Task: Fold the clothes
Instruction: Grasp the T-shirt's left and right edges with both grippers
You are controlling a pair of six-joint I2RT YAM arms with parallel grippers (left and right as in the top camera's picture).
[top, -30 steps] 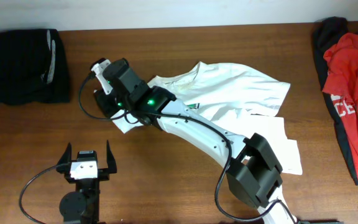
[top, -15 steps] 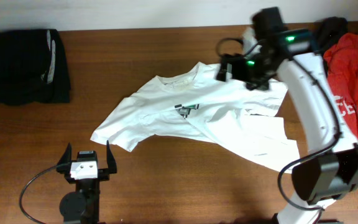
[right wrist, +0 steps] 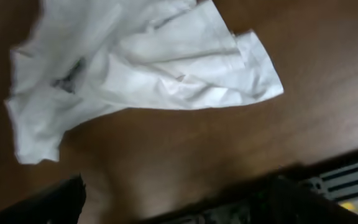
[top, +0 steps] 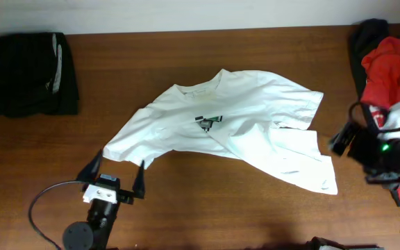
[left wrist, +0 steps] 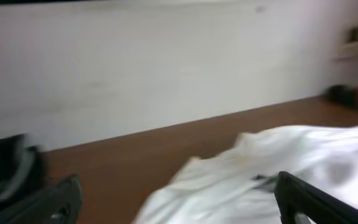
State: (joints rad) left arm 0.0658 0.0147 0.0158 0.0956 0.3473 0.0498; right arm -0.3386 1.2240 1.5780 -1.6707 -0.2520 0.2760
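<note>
**Lying loose at centre: white T-shirt, both grippers off it**

You have the white T-shirt (top: 221, 128) spread on the brown surface (top: 186, 55) near its middle. It is rumpled rather than flat. Its collar (top: 201, 89) points to 12 o'clock and the small green-and-dark mark (top: 210, 122) faces up on the chest. One sleeve (top: 123, 147) reaches out to 8 o'clock. The lower part (top: 304, 170) trails off to 4 o'clock, with a layer of cloth doubled over it.

Your left gripper (top: 120, 167) sits at 7 o'clock from the shirt with its jaws spread wide and nothing between them. Its fingertips are just beside the sleeve's edge; they are well above the table and do not touch it.

Your right gripper (right wrist: 173, 186) is also spread apart and empty, with its dark fingers (right wrist: 42, 205) at the bottom corners of the wrist view. That view looks down on the shirt from well apart. From overhead, your right arm (top: 384, 149) is a blur at 3 o'clock, over the edge of a red garment (top: 387, 69).

A black garment (top: 26, 73) lies folded at 10 o'clock, clear of the shirt.
</note>
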